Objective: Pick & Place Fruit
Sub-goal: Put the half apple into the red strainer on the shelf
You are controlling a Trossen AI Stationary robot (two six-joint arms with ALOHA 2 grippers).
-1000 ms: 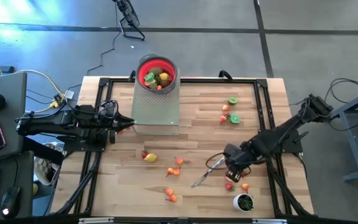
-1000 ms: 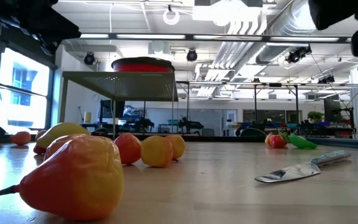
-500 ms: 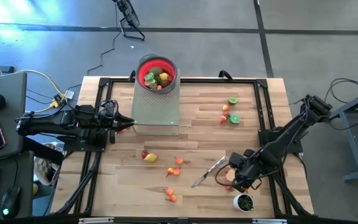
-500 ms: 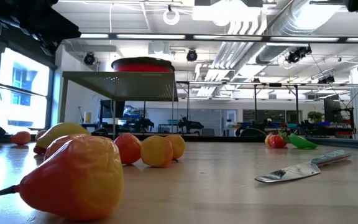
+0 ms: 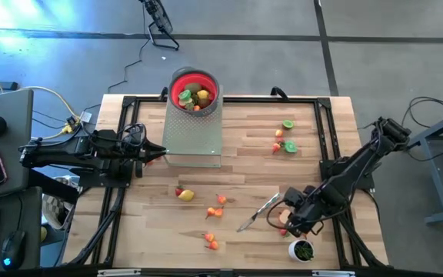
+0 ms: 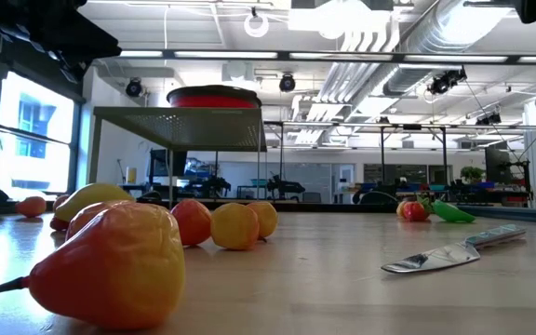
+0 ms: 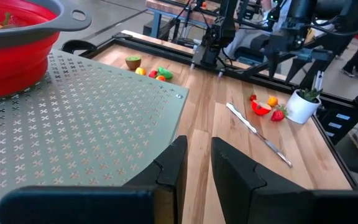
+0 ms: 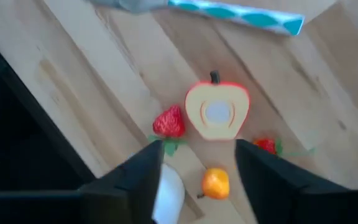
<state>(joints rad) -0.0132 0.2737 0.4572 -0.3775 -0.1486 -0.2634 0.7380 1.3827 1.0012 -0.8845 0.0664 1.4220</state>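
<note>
My right claw hung half open and empty over the apple half, a strawberry and a small orange fruit on the table. My left claw, slightly open, held nothing.

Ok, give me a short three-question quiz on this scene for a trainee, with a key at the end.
1. True or false: the red bowl sits on the perforated grey platform and already holds fruit.
2. Which gripper hangs over the apple half, with open fingers?
A. left gripper
B. right gripper
C. neither
3. Fill in: the silver knife has a ____ handle.

Key: 1 true. 2 B; the left gripper waits by the platform at the table's left edge. 3 teal; the handle end lies near the apple half, two strawberries and a small orange fruit.
</note>
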